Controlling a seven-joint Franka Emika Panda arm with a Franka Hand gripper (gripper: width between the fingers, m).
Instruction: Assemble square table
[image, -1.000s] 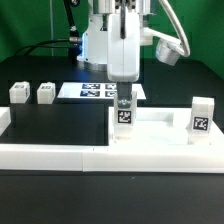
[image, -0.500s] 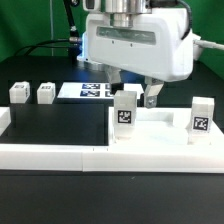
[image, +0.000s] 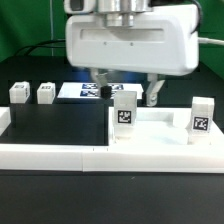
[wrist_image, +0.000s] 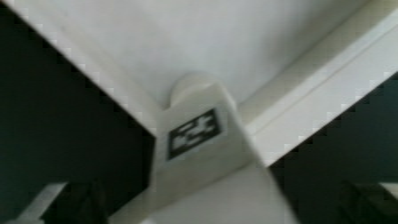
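The white square tabletop (image: 160, 127) lies flat against the corner of the white border wall (image: 60, 156). One tagged leg (image: 125, 112) stands upright at the tabletop's corner nearest the exterior view's middle. A second leg (image: 201, 116) stands at the exterior view's right corner. Two more legs (image: 18, 92) (image: 45, 92) rest on the black table at the exterior view's left. My gripper (image: 126, 98) is open, its fingers (image: 152, 95) on either side of the upright leg and apart from it. The wrist view shows that leg (wrist_image: 196, 135) from above on the tabletop (wrist_image: 267, 40).
The marker board (image: 80, 90) lies flat behind the gripper. The border wall runs along the front and up the exterior view's left side. Cables and the robot base stand at the back.
The hand has turned about its vertical axis from edge-on to broadside. The fingers have opened off the standing leg. The hand is still at the same height and in the same place.
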